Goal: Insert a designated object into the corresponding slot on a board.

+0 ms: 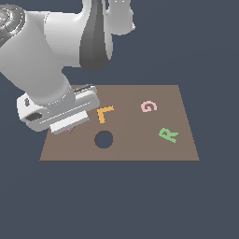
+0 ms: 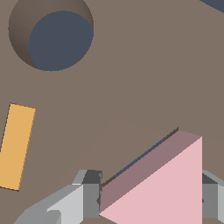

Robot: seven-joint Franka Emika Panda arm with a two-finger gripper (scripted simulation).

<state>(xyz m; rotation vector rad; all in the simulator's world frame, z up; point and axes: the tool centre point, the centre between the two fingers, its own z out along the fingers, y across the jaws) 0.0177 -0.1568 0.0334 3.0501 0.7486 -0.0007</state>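
Here the gripper [image 2: 151, 201] is low over the board [image 1: 140, 149], near the corner at the exterior view's left, and its fingers [image 2: 91, 197] are closed against the two sides of the pink triangle [image 2: 170, 188], so the piece sits clamped between them. In the wrist view one grey finger presses a point of the triangle and the other shows just past its straight edge. The piece stands thick, with a darker sloping side wall, and along that wall runs a thin dark line where the edge of the slot [image 2: 140, 159] shows in the board; the triangle seems partly down in that cut-out, though how deep it sits I cannot tell. In the exterior view the arm's white hand hides the piece and the cut-out almost wholly; only a small dark speck peeps out beneath it.

Just ahead of the fingers lies the round hole [image 1: 103, 139], open and dark, apart from the triangle. Beside the hand, close to it, lies an orange letter L [image 1: 105, 113], flat on the board; one bar of it shows in the wrist view as an orange strip. Farther from the hand, well apart, lie the pink letter G [image 1: 148, 106] and the green letter R [image 1: 168, 135], both flat on the brown surface toward the exterior view's right
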